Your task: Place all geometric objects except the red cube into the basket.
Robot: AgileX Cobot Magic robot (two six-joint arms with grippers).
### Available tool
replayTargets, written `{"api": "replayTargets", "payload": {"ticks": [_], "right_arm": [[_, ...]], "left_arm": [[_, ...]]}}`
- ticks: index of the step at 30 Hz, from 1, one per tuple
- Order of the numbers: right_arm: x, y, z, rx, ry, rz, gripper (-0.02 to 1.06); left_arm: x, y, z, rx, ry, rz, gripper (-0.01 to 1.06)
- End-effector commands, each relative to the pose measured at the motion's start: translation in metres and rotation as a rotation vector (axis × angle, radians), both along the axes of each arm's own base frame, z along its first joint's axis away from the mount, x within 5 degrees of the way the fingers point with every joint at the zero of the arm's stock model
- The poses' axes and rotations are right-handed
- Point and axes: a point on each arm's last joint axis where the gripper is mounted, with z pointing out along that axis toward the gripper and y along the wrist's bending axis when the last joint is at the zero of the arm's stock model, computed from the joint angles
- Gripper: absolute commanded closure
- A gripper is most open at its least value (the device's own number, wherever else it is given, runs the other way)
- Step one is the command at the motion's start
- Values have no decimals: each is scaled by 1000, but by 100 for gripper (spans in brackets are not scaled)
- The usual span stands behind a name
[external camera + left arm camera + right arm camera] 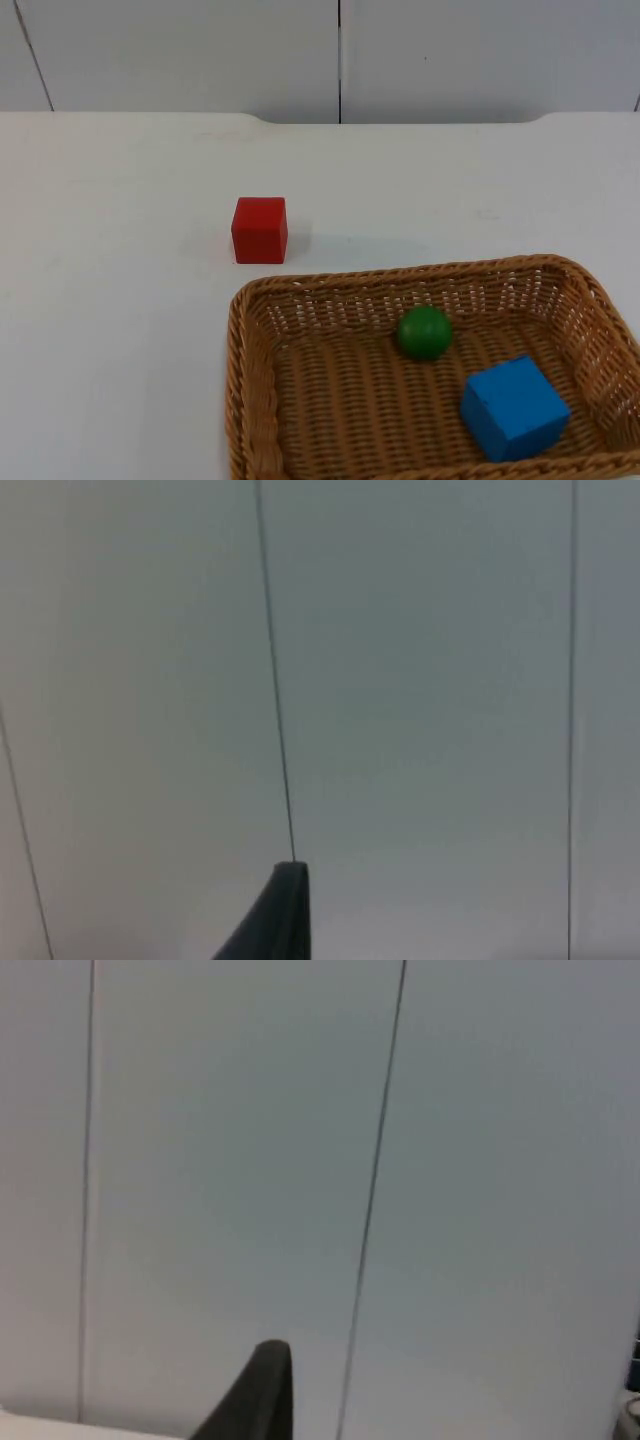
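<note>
— White bench (120,330), grey partition wall (200,50) behind it. Where does everything sit?

— Lower right of the frame: the wicker basket (250,380), with the green ball (425,332) and blue cube (514,408) inside. The red cube (260,230) stands on the bench just above the basket's upper left rim.

— And the hands?

— The left hand (285,920) and right hand (262,1395) each face the wall; released or clenched, I cannot tell.

— Next step?

— Sorting looks finished, I judge. Best keep both arms away and leave the red cube alone.
</note>
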Motion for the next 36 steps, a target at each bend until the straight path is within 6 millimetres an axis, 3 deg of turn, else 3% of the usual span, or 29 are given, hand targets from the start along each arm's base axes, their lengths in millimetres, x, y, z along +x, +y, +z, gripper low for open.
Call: {"api": "replayTargets", "payload": {"ticks": [1,7,11,12,15,16,20,28,36], "right_arm": [[8,3,-6,-6,41,43,1],[31,5,-23,3,149,55,1],[58,7,-47,42,275,56,1],[58,7,-47,42,275,56,1],[79,8,-70,68,382,52,1],[79,8,-70,68,382,52,1],[100,10,-100,73,509,45,1],[120,11,-137,82,649,37,1],[124,11,-140,104,639,34,1]], "left_arm": [[-1,3,-3,20,22,0,0],[1,8,-11,18,47,14,0],[31,17,-42,-48,216,52,0],[31,17,-42,-48,216,52,0],[56,15,-73,-57,387,34,0],[56,15,-73,-57,387,34,0],[74,15,-98,-60,491,30,0],[87,15,-112,-50,514,33,0],[105,14,-145,-50,634,23,0]]}}
